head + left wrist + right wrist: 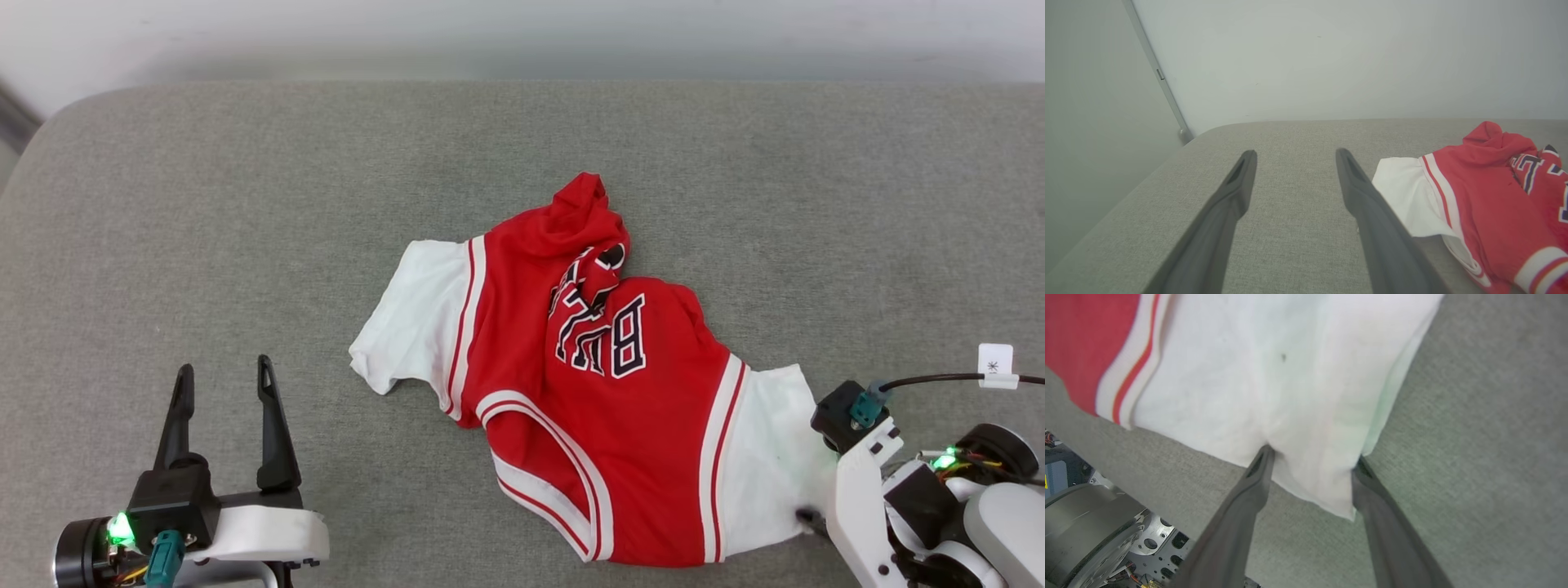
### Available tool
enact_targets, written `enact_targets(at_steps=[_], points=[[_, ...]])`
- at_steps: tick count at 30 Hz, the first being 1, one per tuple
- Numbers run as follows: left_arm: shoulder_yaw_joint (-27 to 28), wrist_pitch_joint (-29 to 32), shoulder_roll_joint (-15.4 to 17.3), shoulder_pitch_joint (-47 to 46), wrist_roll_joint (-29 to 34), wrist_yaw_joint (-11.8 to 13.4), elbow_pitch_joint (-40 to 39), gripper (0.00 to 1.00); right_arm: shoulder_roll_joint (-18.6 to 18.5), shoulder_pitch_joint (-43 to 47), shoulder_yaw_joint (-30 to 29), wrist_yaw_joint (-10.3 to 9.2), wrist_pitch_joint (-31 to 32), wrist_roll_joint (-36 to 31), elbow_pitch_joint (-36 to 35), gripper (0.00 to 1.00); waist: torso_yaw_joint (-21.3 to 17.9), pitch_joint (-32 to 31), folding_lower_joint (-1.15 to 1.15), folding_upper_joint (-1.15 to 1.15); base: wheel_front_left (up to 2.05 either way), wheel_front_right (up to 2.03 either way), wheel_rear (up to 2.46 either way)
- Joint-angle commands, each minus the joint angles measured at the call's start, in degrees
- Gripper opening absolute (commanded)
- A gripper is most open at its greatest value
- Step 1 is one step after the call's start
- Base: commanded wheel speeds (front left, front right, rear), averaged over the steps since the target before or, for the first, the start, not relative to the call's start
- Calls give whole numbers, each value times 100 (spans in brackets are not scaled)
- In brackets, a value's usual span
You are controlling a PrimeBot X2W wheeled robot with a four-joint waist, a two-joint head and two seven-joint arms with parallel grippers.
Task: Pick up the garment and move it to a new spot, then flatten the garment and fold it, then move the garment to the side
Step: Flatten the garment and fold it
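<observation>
The grey woven fabric surface (245, 204) carries the red jersey-style T-shirt with white sleeves (653, 425), which lies crumpled just right of centre. The collar faces the robot, and the far hem is bunched into a raised fold. Red-and-white striped trim borders both sleeves and the collar. Black lettering with white outlines runs across the chest: "BU" is legible, and the remaining letters are lost in the folds. The left claw (224, 367) hovers at the near left, jaws wide, apart from the shirt. The right claw (1312, 457) stands with jaws spread, straddling the near corner of the right-hand sleeve, fingertips touching the cloth. The mark on a small white cable tag (994, 363) resembles an asterisk.
</observation>
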Motion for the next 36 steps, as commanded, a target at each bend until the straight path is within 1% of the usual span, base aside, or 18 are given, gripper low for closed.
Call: enact_targets(at_steps=[1, 3, 8, 11, 14, 17, 18, 20, 22, 26, 28, 29, 30, 33, 36], points=[[37, -13, -40, 20, 46, -33, 27, 100, 134, 6, 142, 2, -50, -25, 128, 0, -36, -29, 1, 0, 0, 0, 0], [120, -13, -99, 58, 123, -127, 76, 100, 59, -123, 52, 0, -207, 33, 120, 0, -98, -89, 1, 0, 0, 0, 0], [265, -13, -256, 113, 266, -328, 179, 100, -310, -327, -324, -1, -466, 120, -43, 0, -209, -249, 1, 0, 0, 0, 0], [327, -13, -352, 141, 332, -447, 217, 100, -534, -276, -639, -1, -485, 190, -144, 0, -230, -293, 1, 0, 0, 0, 0], [385, -13, -411, 150, 405, -548, 234, 100, -688, -107, -971, -1, -375, 200, -180, 0, -219, -282, 1, 0, 0, 0, 0], [434, -13, -485, 120, 473, -640, 241, 100, -662, 62, -1253, -1, -266, 229, -52, 0, -188, -221, 1, 0, 0, 0, 0], [460, -14, -544, 60, 527, -741, 268, 100, -628, 210, -1445, -1, -210, 53, 312, 0, -133, -171, 1, 0, 0, 0, 0], [471, -14, -564, 22, 569, -806, 303, 100, -559, 319, -1495, -1, -198, -83, 585, 0, -91, -162, 1, 0, 0, 0, 0], [486, -14, -578, 0, 607, -861, 350, 100, -422, 422, -1554, -1, -212, -50, 800, 0, -56, -176, 1, 0, 0, 0, 0], [550, -14, -584, 9, 661, -945, 437, 100, -275, 477, -1624, -1, -452, -81, 961, 0, -54, -261, 1, 0, 0, 0, 0], [571, -14, -552, -11, 698, -996, 500, 100, -274, 435, -1640, -1, -687, -170, 908, 30, -77, -343, 1, 0, 0, 0, 0], [572, -14, -533, -31, 701, -1023, 539, 100, -252, 415, -1705, -1, -849, -193, 872, 50, -87, -391, 1, 0, 0, 0, 0], [571, -14, -514, -57, 703, -1068, 579, 100, -230, 429, -1745, -1, -998, -219, 809, 100, -95, -441, 1, 0, 0, 0, 0], [581, -14, -455, -163, 703, -1192, 695, 100, -233, 591, -1903, -1, -1391, -296, 558, 100, -129, -578, 1, 0, 0, 0, 0], [583, -14, -303, -326, 719, -1330, 818, 100, -222, 750, -2161, -1, -1728, -430, 193, 100, -177, -679, 1, 0, 0, 0, 0]])
